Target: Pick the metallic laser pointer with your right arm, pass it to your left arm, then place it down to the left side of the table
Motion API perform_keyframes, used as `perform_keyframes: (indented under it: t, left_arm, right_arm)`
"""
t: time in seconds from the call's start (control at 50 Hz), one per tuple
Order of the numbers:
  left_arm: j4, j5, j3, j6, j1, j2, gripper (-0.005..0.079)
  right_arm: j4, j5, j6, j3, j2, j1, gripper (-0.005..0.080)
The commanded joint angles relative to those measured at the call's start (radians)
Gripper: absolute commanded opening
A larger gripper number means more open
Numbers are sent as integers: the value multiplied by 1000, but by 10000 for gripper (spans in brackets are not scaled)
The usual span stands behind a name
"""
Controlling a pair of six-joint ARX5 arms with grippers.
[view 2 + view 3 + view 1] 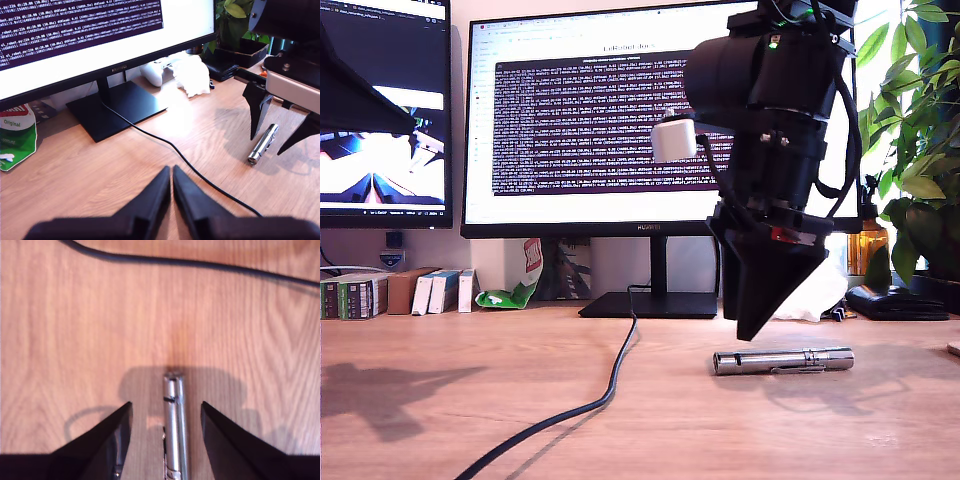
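Bright daylight from the plant side, strong glare, soft focus up close.

In the exterior view the monitor (590, 120) glows white and washes out the text around its dark block; beside it, towards the plant (920, 130), the window light burns out to pure white. The table (440, 400) carries soft grey shadows on the side of the monitor away from the plant. In the first wrist view a paler patch lies on the wood to the right of the monitor's stand (117, 107). The second wrist view is blurred throughout, the laser pointer (174, 430) smeared, a faint shadow around it.
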Motion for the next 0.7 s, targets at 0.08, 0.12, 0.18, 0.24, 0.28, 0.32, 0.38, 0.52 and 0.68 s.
perform_keyframes:
  t: [0.08, 0.12, 0.18, 0.24, 0.28, 0.32, 0.38, 0.52, 0.68]
  left_arm:
    - [6, 2, 3, 5, -3, 4, -21]
    - [6, 2, 3, 5, -3, 4, -21]
    - [5, 2, 3, 5, -3, 4, -21]
    - [5, 2, 3, 5, -3, 4, -21]
    - [5, 2, 3, 5, -3, 4, -21]
    - [6, 2, 3, 5, -3, 4, -21]
    - [6, 1, 3, 5, -3, 4, -21]
    - [7, 1, 3, 5, -3, 4, -21]
    - [7, 1, 3, 5, -3, 4, -21]
  right_arm:
    - [11, -6, -13, 13, 60, -2, 390]
    - [13, -7, -19, 13, 63, -2, 390]
    - [18, -7, -24, 13, 67, -5, 389]
    - [18, -8, -24, 13, 68, -10, 379]
    - [16, -9, -24, 13, 68, -18, 373]
    - [14, -17, -27, 13, 68, -27, 372]
    - [14, -25, -26, 13, 68, -38, 372]
    - [12, -28, -26, 13, 68, -55, 372]
    - [12, -29, -31, 13, 81, -61, 372]
